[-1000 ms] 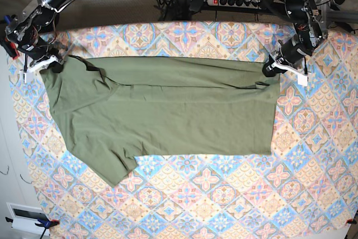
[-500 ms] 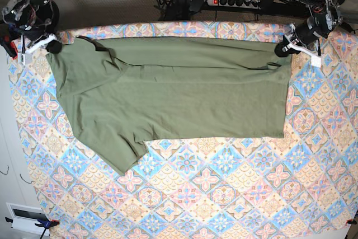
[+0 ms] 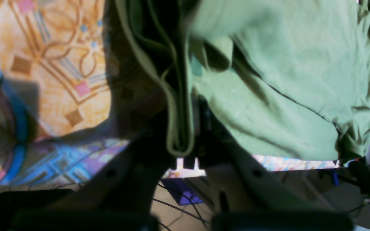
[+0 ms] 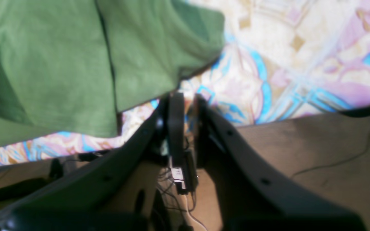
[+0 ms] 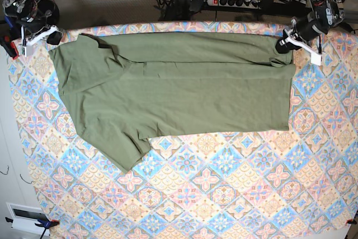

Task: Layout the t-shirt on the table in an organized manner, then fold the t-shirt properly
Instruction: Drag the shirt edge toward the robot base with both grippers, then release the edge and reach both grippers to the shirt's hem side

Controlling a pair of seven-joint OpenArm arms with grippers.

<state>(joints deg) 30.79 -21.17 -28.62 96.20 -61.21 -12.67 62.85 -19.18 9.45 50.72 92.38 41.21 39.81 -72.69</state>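
The olive-green t-shirt (image 5: 179,88) lies spread sideways over the far half of the table (image 5: 224,194), its far edge folded over, one sleeve pointing to the near left. My left gripper (image 5: 281,46) is at the shirt's far right corner; in the left wrist view it (image 3: 181,150) is shut on a folded hem of the t-shirt (image 3: 284,80). My right gripper (image 5: 54,37) is at the far left corner. In the right wrist view it (image 4: 188,99) has its jaws slightly apart with tablecloth (image 4: 300,48) showing between them, and the shirt's edge (image 4: 59,64) lies just beside its tip.
A power strip (image 5: 235,1) and cables lie behind the table's far edge. A white box (image 5: 25,216) sits off the near left corner. The near half of the patterned cloth is bare of objects.
Both grippers have pulled the shirt's far edge toward the back of the table. The whole shirt has slid away and slightly right. The right gripper now sits beside the corner.
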